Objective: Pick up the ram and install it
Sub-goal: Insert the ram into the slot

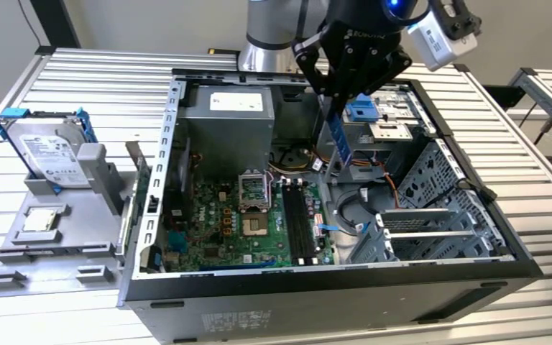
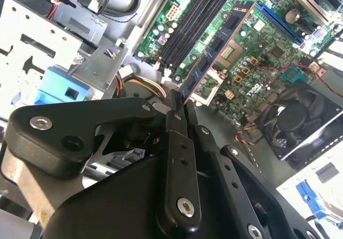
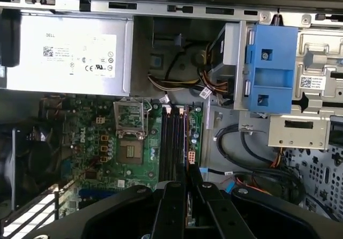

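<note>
My black gripper (image 1: 338, 92) hangs over the open computer case (image 1: 161, 187), shut on the top end of the ram (image 1: 343, 136). The ram is a thin, dark blue stick hanging upright, its lower end above the case's right-hand part in the exterior view. Seen edge-on in the second wrist view, the ram (image 2: 214, 49) reaches from the fingers (image 2: 177, 121) out over the green motherboard (image 2: 257, 51). In the first wrist view the ram (image 3: 187, 142) lines up just beside the long black memory slots (image 3: 170, 142), above them and not touching.
A silver power supply (image 1: 226, 108) and a blue drive bracket (image 1: 364, 109) sit at the case's far end. Loose cables (image 3: 252, 169) and a metal drive cage (image 1: 439, 215) lie beside the slots. A hard drive with blue brackets (image 1: 51, 151) stands in a grey holder outside the case.
</note>
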You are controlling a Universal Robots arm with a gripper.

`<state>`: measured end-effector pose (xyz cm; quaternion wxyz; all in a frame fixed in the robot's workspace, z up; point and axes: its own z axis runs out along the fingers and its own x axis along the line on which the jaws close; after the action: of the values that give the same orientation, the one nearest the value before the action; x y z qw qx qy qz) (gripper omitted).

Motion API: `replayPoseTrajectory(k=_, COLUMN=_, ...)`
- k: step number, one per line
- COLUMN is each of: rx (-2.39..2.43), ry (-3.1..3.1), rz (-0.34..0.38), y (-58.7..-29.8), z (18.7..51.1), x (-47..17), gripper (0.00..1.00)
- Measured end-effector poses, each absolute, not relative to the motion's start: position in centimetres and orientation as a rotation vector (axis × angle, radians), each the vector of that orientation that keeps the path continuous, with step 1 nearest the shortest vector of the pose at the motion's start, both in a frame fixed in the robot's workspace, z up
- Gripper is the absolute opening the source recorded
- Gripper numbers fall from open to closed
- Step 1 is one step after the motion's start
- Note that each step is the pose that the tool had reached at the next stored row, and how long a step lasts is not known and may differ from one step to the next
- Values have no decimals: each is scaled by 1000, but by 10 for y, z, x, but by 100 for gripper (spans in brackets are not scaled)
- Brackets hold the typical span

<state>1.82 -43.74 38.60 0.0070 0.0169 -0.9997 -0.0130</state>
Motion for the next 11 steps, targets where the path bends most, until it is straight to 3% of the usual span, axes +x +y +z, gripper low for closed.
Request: replayPoseTrajectory(k=11, rx=53, ry=-3127, rz=-39, y=-437, z=382, x=18, gripper=0)
